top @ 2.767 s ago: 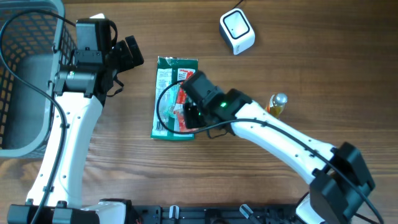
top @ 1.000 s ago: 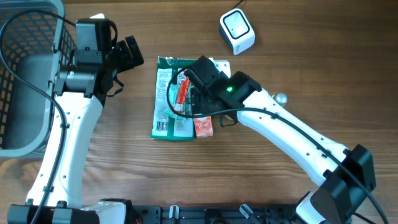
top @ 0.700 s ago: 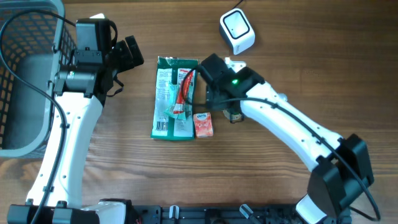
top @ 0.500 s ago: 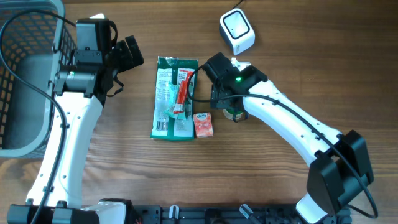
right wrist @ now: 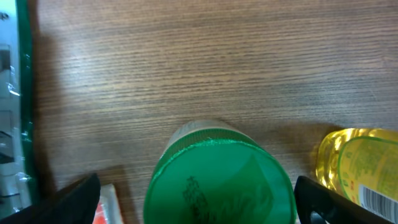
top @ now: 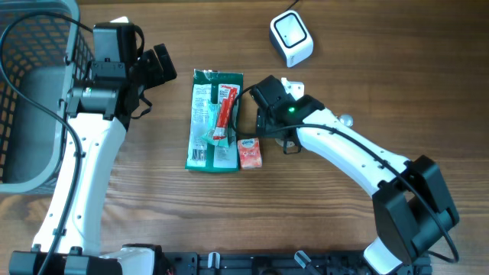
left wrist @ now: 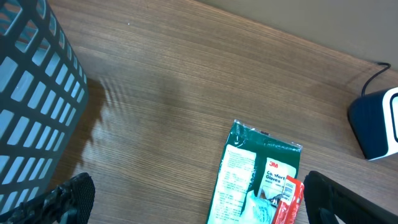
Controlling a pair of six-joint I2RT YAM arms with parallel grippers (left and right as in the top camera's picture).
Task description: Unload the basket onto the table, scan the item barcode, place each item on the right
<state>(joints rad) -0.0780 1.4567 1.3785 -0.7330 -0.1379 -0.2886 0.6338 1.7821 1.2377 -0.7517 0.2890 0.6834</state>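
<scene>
The right hand (right wrist: 196, 205) stands wide apart, straddling the green-lidded jar (right wrist: 214, 165) directly beneath it. Lower squarely, close below the lid, and keep clear of the yellow bottle (right wrist: 356, 167) just beside one finger. The scanner (top: 291, 38) sits farther off. The left hand (top: 159, 67) hangs apart, empty.

Jar (right wrist: 217, 183): green lid cut off at 6 o'clock; body barely seen; lid marking unreadable; from overhead, covered by the right arm (top: 344, 153).
Yellow bottle (right wrist: 359, 171): cut off at 4 o'clock; barcode only partly in frame.
Scanner (left wrist: 380, 124): cut off at 3 o'clock.
Green package (left wrist: 254, 180): lower part past 6 o'clock; only the larger print readable.
Basket (top: 30, 92): cut off at 9 o'clock.
Left gripper (left wrist: 196, 190): only 2 blurred finger ends, at 7 and 5 o'clock.
Right gripper (right wrist: 196, 186): only 2 dark tips, at 7 and 5 o'clock.
</scene>
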